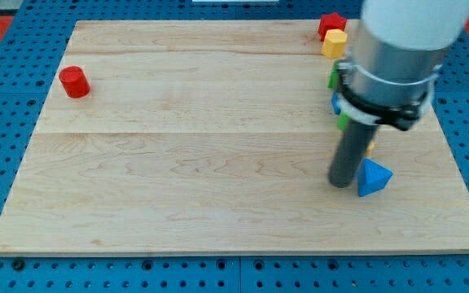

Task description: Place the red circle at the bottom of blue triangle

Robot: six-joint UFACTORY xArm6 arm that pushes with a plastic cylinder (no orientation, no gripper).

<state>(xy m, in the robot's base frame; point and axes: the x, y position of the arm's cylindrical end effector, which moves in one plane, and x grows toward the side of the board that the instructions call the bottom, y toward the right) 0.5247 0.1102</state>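
Observation:
The red circle (74, 81) is a short red cylinder near the top left corner of the wooden board (202, 146). The blue triangle (373, 177) lies at the view's right, low on the board. My tip (343, 184) rests on the board just left of the blue triangle, touching or nearly touching it. The red circle is far to the left of both.
At the top right are a red block (330, 24) and a yellow block (335, 43). Green (333, 76) and blue (336, 103) blocks show partly behind the arm, shapes hidden. A blue pegboard surrounds the board.

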